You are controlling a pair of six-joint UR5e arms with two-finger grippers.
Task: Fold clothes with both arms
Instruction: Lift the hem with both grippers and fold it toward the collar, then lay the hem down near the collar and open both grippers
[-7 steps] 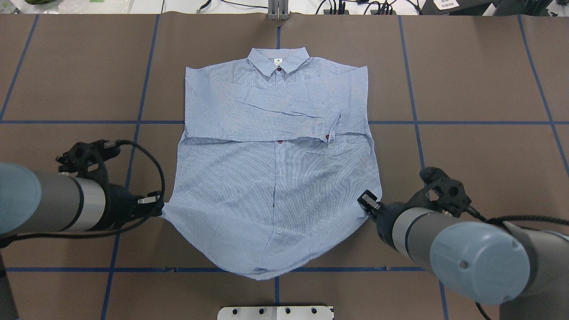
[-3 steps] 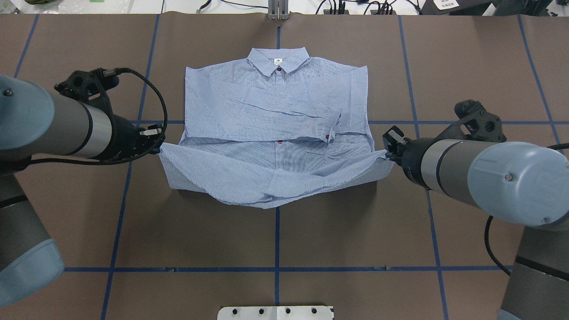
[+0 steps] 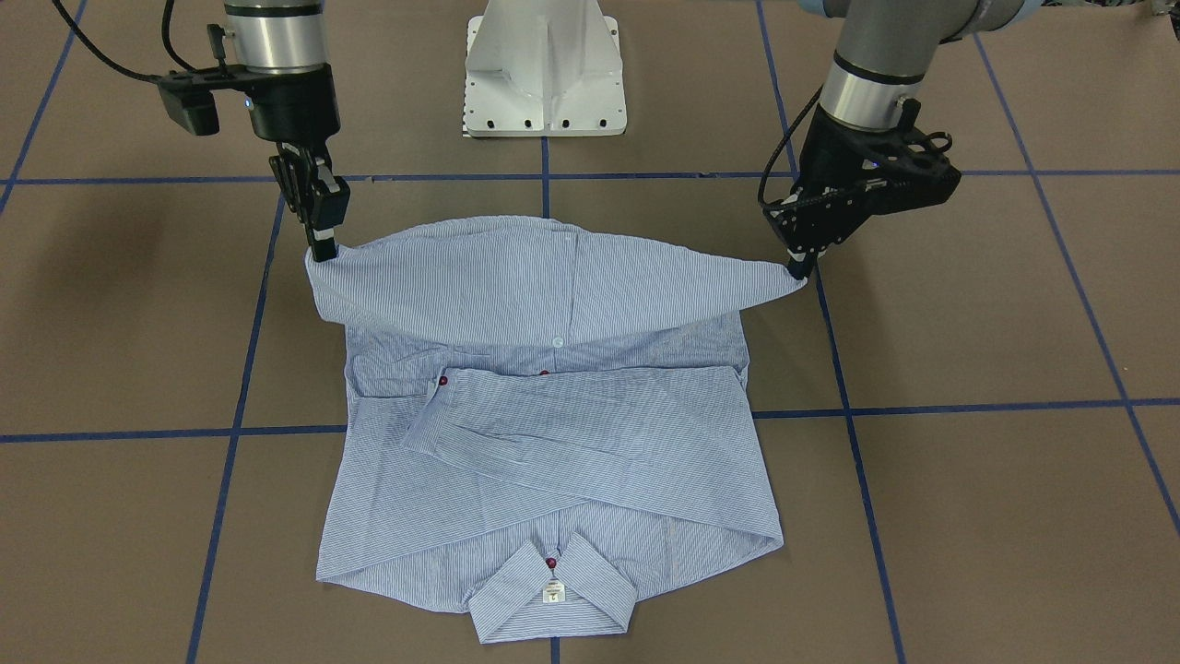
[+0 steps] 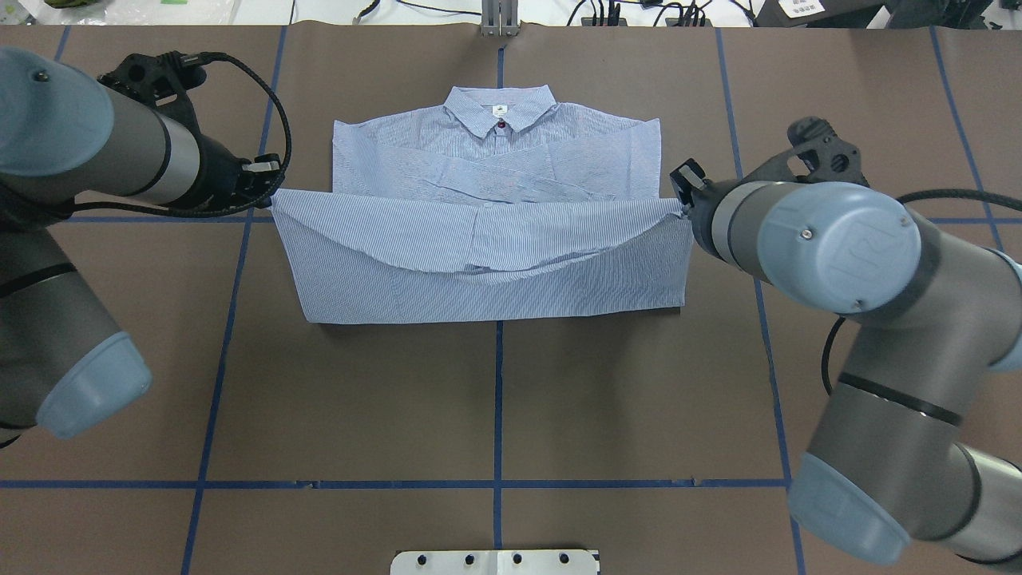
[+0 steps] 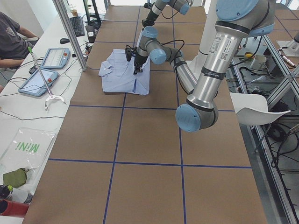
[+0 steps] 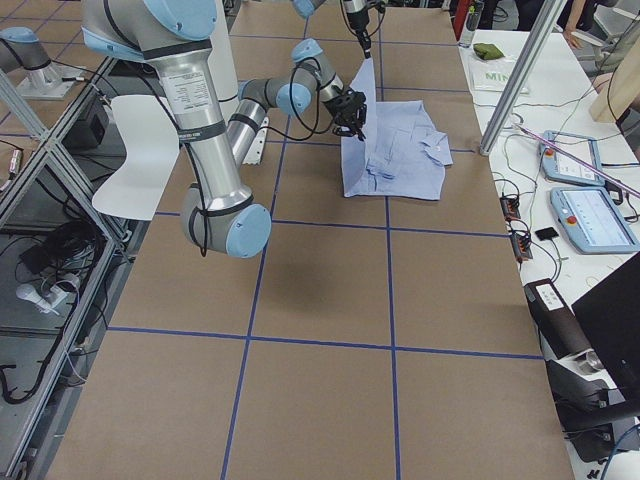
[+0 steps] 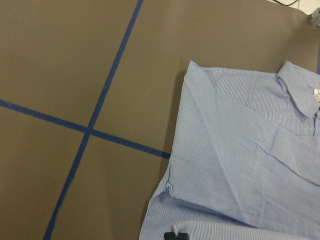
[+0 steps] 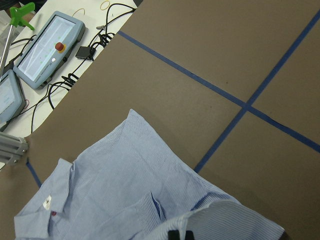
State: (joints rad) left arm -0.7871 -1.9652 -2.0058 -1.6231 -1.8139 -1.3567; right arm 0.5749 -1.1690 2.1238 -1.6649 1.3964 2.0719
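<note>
The light blue striped shirt [image 4: 495, 263] lies front-up on the brown table, with its collar [image 4: 499, 108] at the far side. Its lower half is held up, not yet folded over the crossed sleeves. My left gripper [image 4: 267, 185] is shut on the hem's left corner and holds it raised; it is on the right in the front-facing view [image 3: 800, 267]. My right gripper [image 4: 683, 204] is shut on the hem's right corner, seen on the left in the front-facing view [image 3: 323, 249]. The hem hangs taut between them. Both wrist views show the shirt [image 7: 250, 165] [image 8: 130, 195] below the fingertips.
The white pedestal base [image 3: 544, 74] stands at the robot's edge of the table. Blue tape lines [image 4: 497, 399] cross the brown cover. A metal post [image 4: 499, 20] stands at the far edge. Tablets [image 6: 590, 215] and cables lie on the side bench, where a person [image 5: 11, 37] sits.
Both grippers have carried the hem corners away from the robot toward the collar. The lower half has come up higher but is not yet laid over the sleeves and chest.
</note>
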